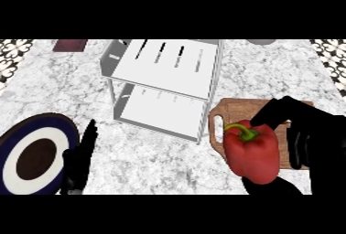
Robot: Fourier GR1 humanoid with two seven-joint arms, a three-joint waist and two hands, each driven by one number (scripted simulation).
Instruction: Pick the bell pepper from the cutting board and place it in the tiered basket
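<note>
Right hand [304, 132] curled round bell pepper [254, 157] (overlapping cutting board [233, 112] in view); left hand [79, 155] fingers straight.

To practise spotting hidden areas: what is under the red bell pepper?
The wooden cutting board shows past the bell pepper, which the right hand holds. Pepper and hand cover much of the board's surface.

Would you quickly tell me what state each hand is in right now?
Left hand: open, holding nothing.
Right hand: shut on the glossy red bell pepper.
</note>
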